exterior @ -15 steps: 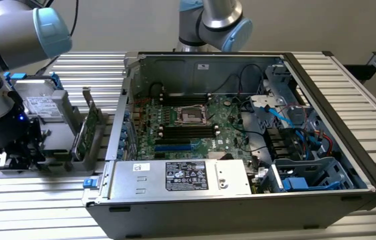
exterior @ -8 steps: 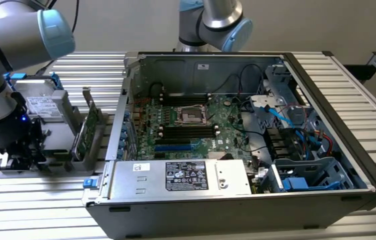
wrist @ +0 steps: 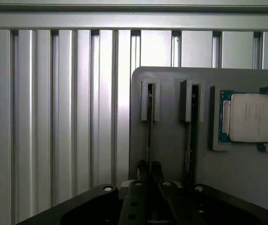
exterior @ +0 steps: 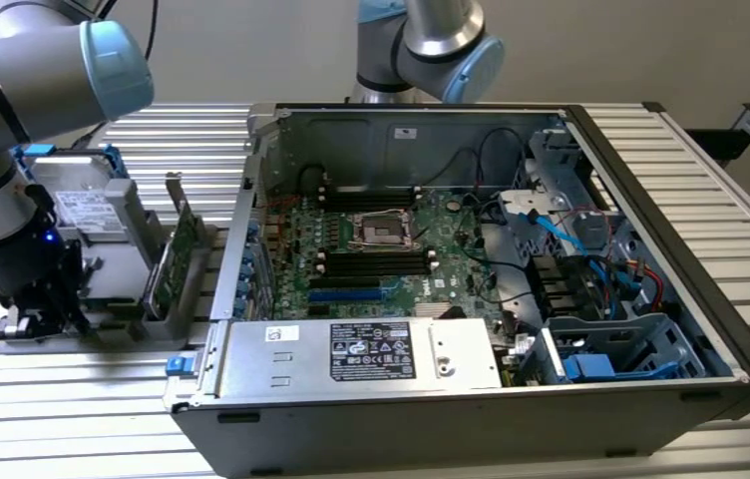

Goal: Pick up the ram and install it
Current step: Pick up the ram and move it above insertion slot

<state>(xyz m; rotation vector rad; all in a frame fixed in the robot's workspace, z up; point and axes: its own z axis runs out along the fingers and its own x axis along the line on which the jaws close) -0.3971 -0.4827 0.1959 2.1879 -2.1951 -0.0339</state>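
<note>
Had the end effector (wrist: 149, 169) clamped on the ram (wrist: 149, 133), upright on edge in a slot of the grey holder (wrist: 169, 145). Saw a second stick (wrist: 189, 140) in the next slot, just beside; farther off, a processor (wrist: 251, 117) seated in the holder; beyond, slatted worktop (wrist: 54, 117).

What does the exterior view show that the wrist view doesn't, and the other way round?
The exterior view gives the open computer case with its motherboard and a second arm behind. The wrist view gives a processor chip and the ram stick edge-on in its slot. Both share the gripper, the ribbed metal table and the grey holder.
</note>
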